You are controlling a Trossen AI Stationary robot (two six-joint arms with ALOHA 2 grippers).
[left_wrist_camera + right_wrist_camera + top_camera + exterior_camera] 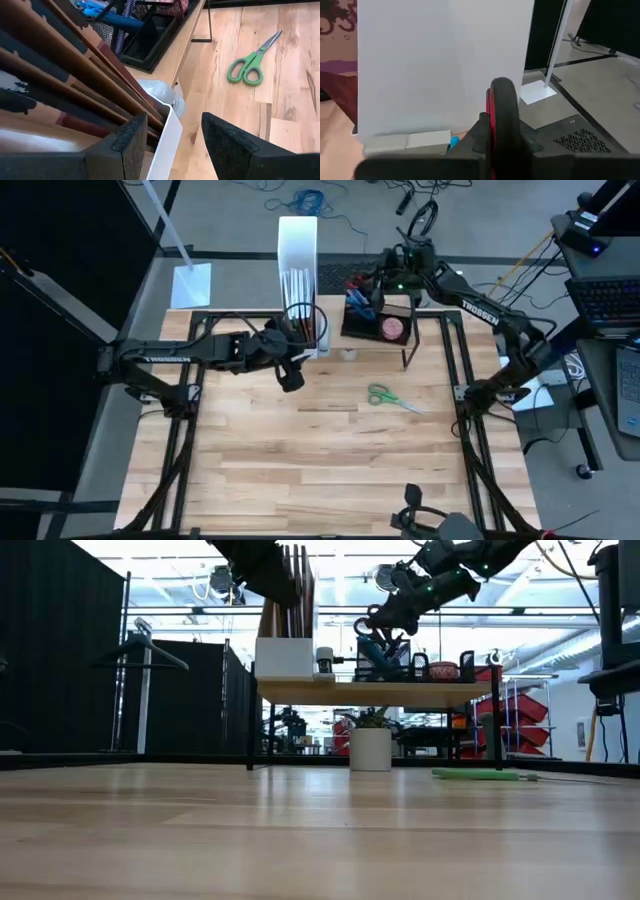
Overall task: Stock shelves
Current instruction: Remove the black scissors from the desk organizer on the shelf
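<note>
We see the left hand (290, 375) held just in front of the riser's left end, its two dark fingers (125, 147) spread apart and grasping nothing, one on either side of the near wall of a white file box (165, 135) packed with brown and dark folders (75, 80). The right hand (372, 288) hangs over the back of the riser (375, 691), above a black mesh organizer (375, 320); in its wrist view it is clenched on a pair of scissors with red-and-black handles (502, 120), with the white box filling the space behind. The riser, a light-wood top on thin black legs, stands at the far edge of the bench (300, 470), near the middle. On it, from left to right in the low view, sit the file box, a small white bottle (324, 660) and the organizer holding blue items. Under the riser stands a small white pot (371, 749). Green-handled scissors (392, 397) lie flat on the bench in front of the riser's right end, well apart from both hands.
</note>
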